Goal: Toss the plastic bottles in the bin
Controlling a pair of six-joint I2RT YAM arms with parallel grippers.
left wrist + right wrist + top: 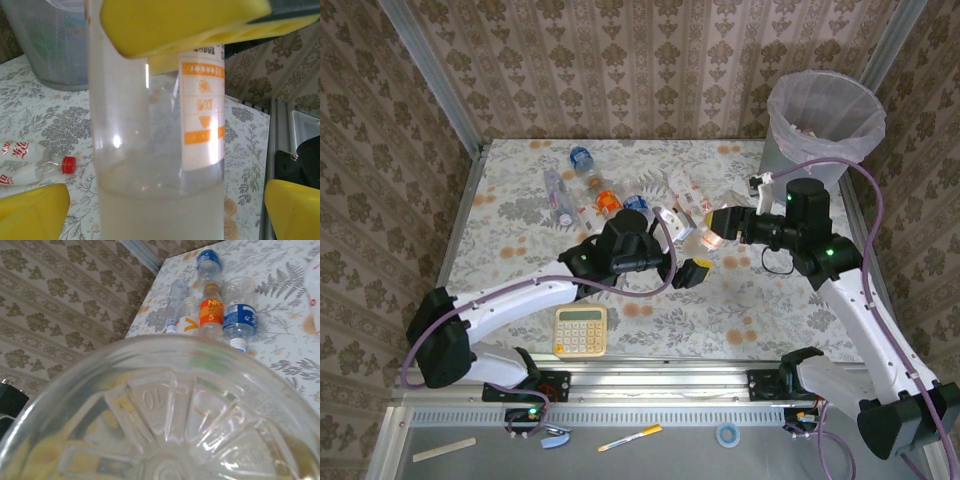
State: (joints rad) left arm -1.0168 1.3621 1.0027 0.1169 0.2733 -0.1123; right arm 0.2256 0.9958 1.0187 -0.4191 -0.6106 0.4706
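Right up close is a clear plastic bottle with an orange label [150,150], held between the two grippers near the middle of the flowered table [510,240]. The round grey bin with a pinkish bag liner [820,140] stands at two o'clock. The right gripper [715,232] grasps the bottle. The left gripper [165,212] is spread wide, its fingers clear of the bottle on either side. Other small plastic bottles [605,200] lie toward eleven o'clock, and a yellow calculator [580,330] sits at seven.
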